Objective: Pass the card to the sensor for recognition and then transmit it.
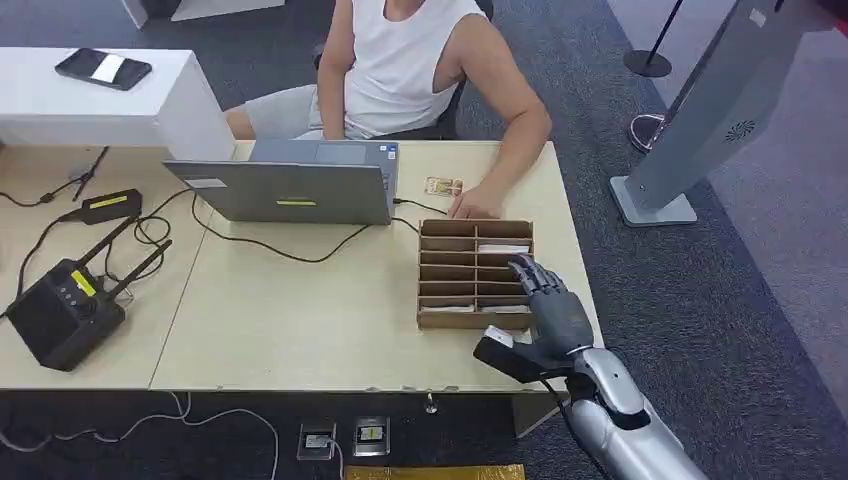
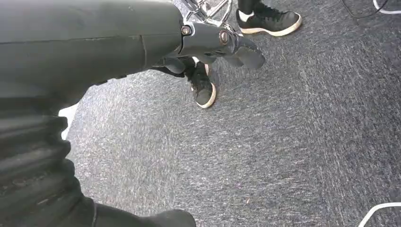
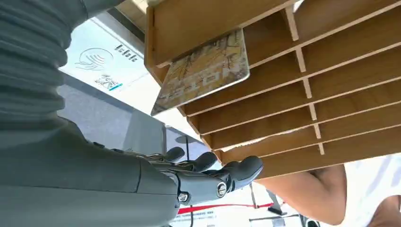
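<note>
The right hand (image 1: pixel 548 300) hovers over the right side of the wooden rack (image 1: pixel 450 262), which sits on the tabletop (image 1: pixel 300 320) near its right edge. Its fingers (image 1: pixel 528 272) stretch forward over the rack's lower slots, a little apart and holding nothing. In the right wrist view the fingers (image 3: pixel 236 171) lie extended side by side, bare, just beside the rack's (image 3: pixel 331 94) dividers.

A card (image 3: pixel 203 71) with a yellowish printed pattern juts out of a slot at one end of the rack, tilted, its free edge clear of the wood. The hand (image 3: pixel 156 184) is near it but not touching it. In the head view pale cards lie in the right-hand slots, one (image 1: pixel 503 248) in an upper slot and one (image 1: pixel 504 309) in the lowest, just under the palm. Which of them matches the patterned card I cannot tell.

A person in a white sleeveless top (image 1: pixel 400 60) sits across the tabletop, one hand (image 1: pixel 474 206) resting on it just behind the rack. A small card (image 1: pixel 443 186) lies beside that hand. A laptop (image 1: pixel 300 185) stands open left of the rack, with a black cable (image 1: pixel 270 246) running along the tabletop in front of it. On the adjoining tabletop at far left sits a black router (image 1: pixel 62 308) with antennas.

The left hand (image 2: pixel 217 42) hangs over grey carpet (image 2: pixel 307 118), its fingers loosely curled and holding nothing. A black shoe (image 2: pixel 204 87) shows beyond it.
</note>
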`<action>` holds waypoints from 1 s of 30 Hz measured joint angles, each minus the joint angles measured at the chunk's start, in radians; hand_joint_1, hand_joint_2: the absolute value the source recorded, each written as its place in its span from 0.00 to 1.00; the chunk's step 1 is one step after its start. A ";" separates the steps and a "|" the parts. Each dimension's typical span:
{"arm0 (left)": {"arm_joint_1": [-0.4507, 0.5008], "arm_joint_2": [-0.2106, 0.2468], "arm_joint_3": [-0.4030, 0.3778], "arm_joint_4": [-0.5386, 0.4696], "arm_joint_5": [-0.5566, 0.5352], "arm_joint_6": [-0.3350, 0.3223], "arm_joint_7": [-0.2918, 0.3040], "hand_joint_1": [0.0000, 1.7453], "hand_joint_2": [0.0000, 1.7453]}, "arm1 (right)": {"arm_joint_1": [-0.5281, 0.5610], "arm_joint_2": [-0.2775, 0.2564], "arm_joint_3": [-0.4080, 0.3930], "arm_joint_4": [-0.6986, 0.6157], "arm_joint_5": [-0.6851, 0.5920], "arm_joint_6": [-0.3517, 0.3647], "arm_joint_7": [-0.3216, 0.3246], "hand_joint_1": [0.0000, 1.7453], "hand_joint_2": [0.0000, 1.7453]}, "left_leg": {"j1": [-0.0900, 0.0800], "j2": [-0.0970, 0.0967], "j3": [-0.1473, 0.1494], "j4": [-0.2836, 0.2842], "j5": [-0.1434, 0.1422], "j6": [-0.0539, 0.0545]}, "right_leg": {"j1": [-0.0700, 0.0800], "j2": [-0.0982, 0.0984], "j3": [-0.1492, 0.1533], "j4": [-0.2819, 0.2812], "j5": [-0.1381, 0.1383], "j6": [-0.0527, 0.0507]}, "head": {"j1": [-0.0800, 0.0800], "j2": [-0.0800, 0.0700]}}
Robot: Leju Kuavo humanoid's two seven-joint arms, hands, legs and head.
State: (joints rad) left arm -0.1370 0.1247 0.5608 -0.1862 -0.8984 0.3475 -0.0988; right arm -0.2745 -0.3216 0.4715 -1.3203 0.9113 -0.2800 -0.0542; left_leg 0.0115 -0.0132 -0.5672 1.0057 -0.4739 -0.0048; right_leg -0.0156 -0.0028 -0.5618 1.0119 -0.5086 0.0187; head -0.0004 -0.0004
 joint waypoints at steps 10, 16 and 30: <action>0.000 0.000 0.000 0.000 -0.007 -0.001 0.000 0.00 1.00 | -0.005 0.000 0.000 0.034 -0.009 -0.001 -0.006 0.00 1.00 | 0.000 0.000 0.000 0.000 0.000 0.000 | 0.000 0.000 0.000 0.000 0.000 0.000 | 0.000 0.000; 0.000 0.000 0.000 0.000 -0.010 -0.001 0.000 0.00 1.00 | -0.005 0.000 0.000 0.047 -0.012 0.000 -0.012 0.00 1.00 | 0.000 0.000 0.000 0.000 0.000 0.000 | 0.000 0.000 0.000 0.000 0.000 0.000 | 0.000 0.000; -0.003 0.000 0.000 0.000 -0.021 -0.002 0.000 0.00 1.00 | -0.005 0.000 0.000 0.025 -0.061 -0.001 -0.060 0.00 1.00 | 0.000 0.000 0.000 0.000 0.000 0.000 | 0.000 0.000 0.000 0.000 0.000 0.000 | 0.000 0.000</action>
State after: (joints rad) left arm -0.1398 0.1244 0.5608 -0.1862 -0.9189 0.3460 -0.0992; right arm -0.2794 -0.3212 0.4715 -1.2954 0.8499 -0.2808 -0.1137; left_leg 0.0116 -0.0131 -0.5668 1.0057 -0.4739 -0.0048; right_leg -0.0156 -0.0027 -0.5617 1.0119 -0.5086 0.0186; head -0.0004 -0.0004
